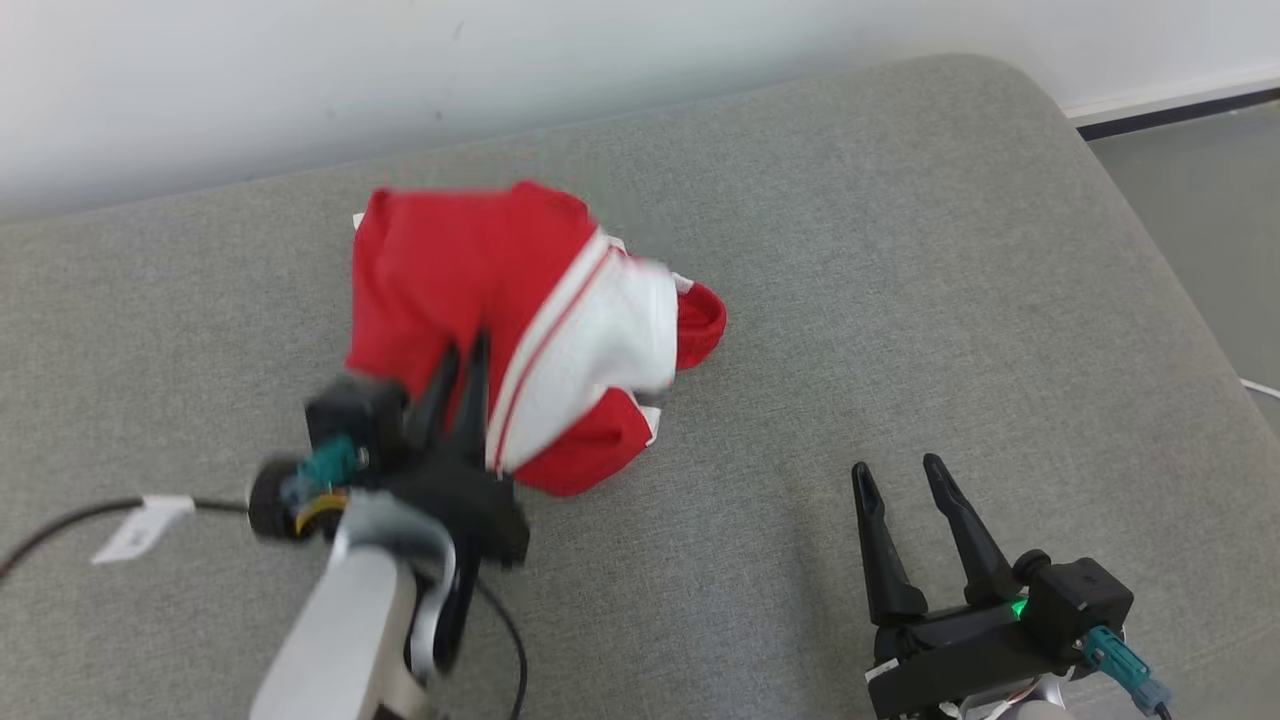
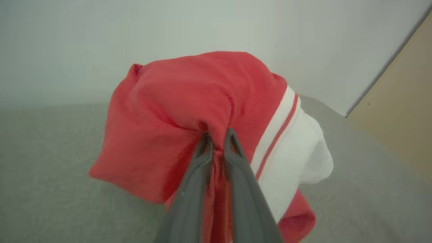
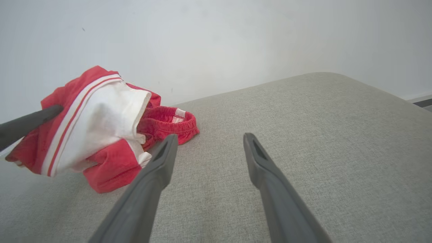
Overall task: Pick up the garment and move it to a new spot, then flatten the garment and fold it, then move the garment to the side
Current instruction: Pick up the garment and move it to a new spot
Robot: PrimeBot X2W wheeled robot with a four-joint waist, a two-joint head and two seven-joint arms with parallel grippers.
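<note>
The garment (image 1: 440,270) is a bunched red jersey with a white sleeve and red-and-white striped trim, at the middle left of the grey cushion (image 1: 900,250). My left gripper (image 1: 466,350) is shut on a fold of its red cloth, seen close in the left wrist view as the garment (image 2: 175,101) draped over the left gripper (image 2: 217,135). In the right wrist view the garment (image 3: 101,114) hangs in a lump with its lower edge at the cushion. My right gripper (image 1: 897,467) stands open and empty to the right; the right gripper (image 3: 210,136) is apart from the cloth.
The garment's red elastic band (image 3: 168,121) lies at its right end, also showing as a red lump (image 1: 705,320). A black cable with a white tag (image 1: 140,525) runs at the left. The wall (image 1: 500,70) backs the cushion; floor (image 1: 1200,200) lies beyond its right edge.
</note>
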